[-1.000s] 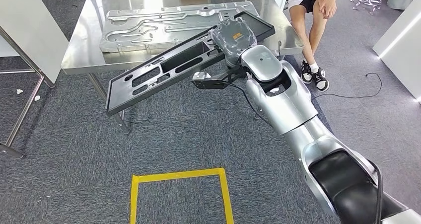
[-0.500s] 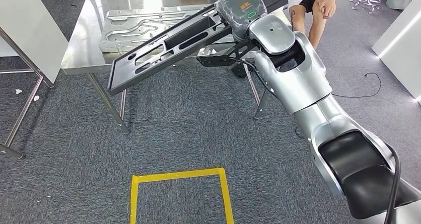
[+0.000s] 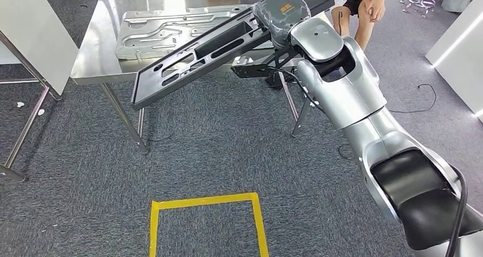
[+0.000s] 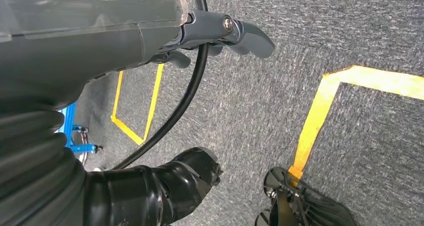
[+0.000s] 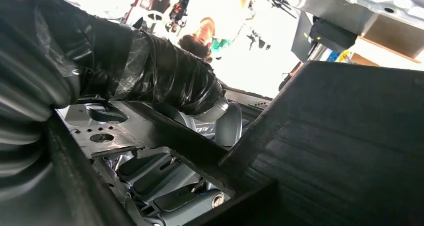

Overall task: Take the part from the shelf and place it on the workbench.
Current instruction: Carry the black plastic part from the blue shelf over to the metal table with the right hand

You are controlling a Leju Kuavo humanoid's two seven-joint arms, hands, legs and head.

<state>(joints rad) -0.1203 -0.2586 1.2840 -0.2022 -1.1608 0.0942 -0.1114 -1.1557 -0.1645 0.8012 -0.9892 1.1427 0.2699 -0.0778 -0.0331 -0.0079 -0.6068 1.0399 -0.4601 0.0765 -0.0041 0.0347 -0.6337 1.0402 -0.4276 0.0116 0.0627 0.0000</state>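
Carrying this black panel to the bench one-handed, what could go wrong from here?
The right hand grips the long black panel near one end, so the far end could sag or swing. A silver stamped part already lies on the workbench; the panel may land on it. A seated person is close beyond the bench.

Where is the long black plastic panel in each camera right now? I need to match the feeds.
Head view: the long black plastic panel slants across the upper middle, held by the right robot hand above the steel workbench.
Left wrist view: not in it; grey carpet with yellow tape.
Right wrist view: its dark ribbed surface sits close to the camera.
Shared landmark: the panel's cut-out holes.
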